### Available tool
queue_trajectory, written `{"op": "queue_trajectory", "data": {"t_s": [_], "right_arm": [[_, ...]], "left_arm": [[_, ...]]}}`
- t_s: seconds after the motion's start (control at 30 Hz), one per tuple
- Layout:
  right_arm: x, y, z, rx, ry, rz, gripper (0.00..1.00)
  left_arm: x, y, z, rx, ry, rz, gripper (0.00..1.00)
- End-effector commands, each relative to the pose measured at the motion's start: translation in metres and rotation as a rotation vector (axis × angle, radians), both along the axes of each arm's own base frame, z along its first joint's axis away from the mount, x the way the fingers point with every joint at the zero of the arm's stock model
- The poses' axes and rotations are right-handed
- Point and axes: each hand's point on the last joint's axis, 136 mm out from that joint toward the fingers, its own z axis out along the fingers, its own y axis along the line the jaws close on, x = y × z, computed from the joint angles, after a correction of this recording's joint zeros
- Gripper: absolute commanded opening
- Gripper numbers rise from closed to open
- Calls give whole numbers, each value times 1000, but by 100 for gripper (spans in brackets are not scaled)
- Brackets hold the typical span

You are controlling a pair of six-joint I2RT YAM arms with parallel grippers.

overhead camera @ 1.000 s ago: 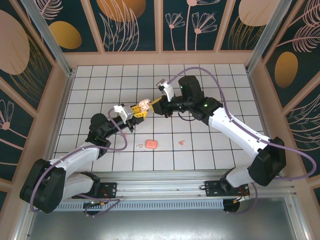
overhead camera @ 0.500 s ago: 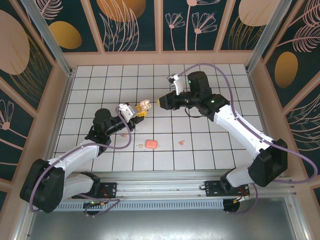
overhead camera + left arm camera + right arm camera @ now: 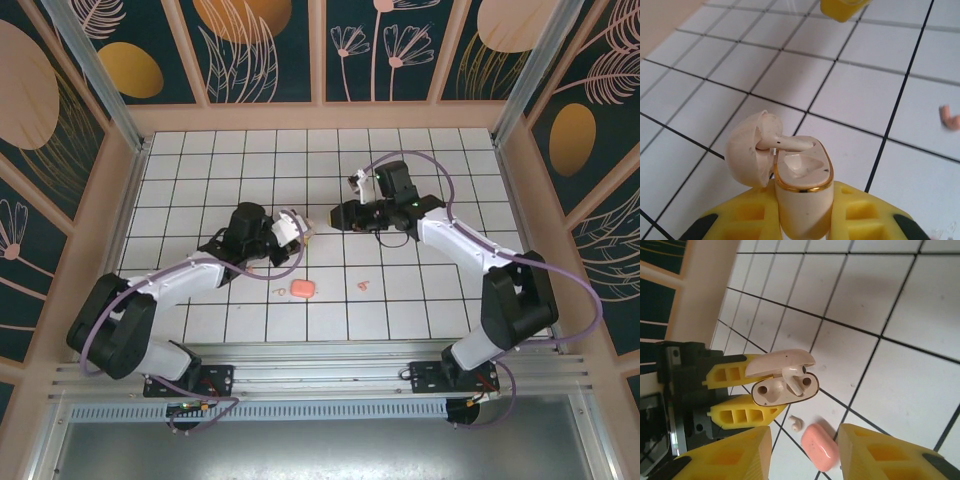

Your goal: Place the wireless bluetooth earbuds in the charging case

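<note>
Tabletop (image 3: pixel 450 300): left fingers (image 3: pixel 742 220) around charging case (image 3: pixel 802 195)

Colours: cream-beige rounded plastic charging case (image 3: pixel 802 185) with gold rim, darker well. Slim plastic earbud stem (image 3: pixel 790 142) cream; loose tiny plastic earbud (image 3: pixel 950 117) pale pink. Glossy rounded-square piece (image 3: pixel 821 446) salmon-pink. Left gripper's plastic fingers (image 3: pixel 860 210) yellow. Tabletop (image 3: pixel 865 95) white, black grid. Wall panels (image 3: pixel 270 50) dark teal, orange ovals, pink leaf outlines.

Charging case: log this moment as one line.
left gripper shut on charging case | lid open | one earbud lying loose across case | right gripper open, empty
</note>
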Motion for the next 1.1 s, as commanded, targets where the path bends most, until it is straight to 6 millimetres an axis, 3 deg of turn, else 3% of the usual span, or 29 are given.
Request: {"op": "queue_trajectory", "data": {"t_s": [0.0,0.13,0.33,0.63,1.07], "right_arm": [[0,-7,-20,-28,55,-27,43],[-6,-8,-36,-49,81,-13,46],[-5,-1,-50,-31,87,13,52],[-5,27,-43,34,50,111,55],[6,31,-39,47,-5,97,48]], "left_arm": [[5,4,-19,181,7,15,2],[8,-2,-27,250,13,-1,2],[3,-14,-16,179,-4,-53,2],[-4,-23,-6,96,-11,-84,2],[-16,-37,22,-43,-38,-142,3]]}}
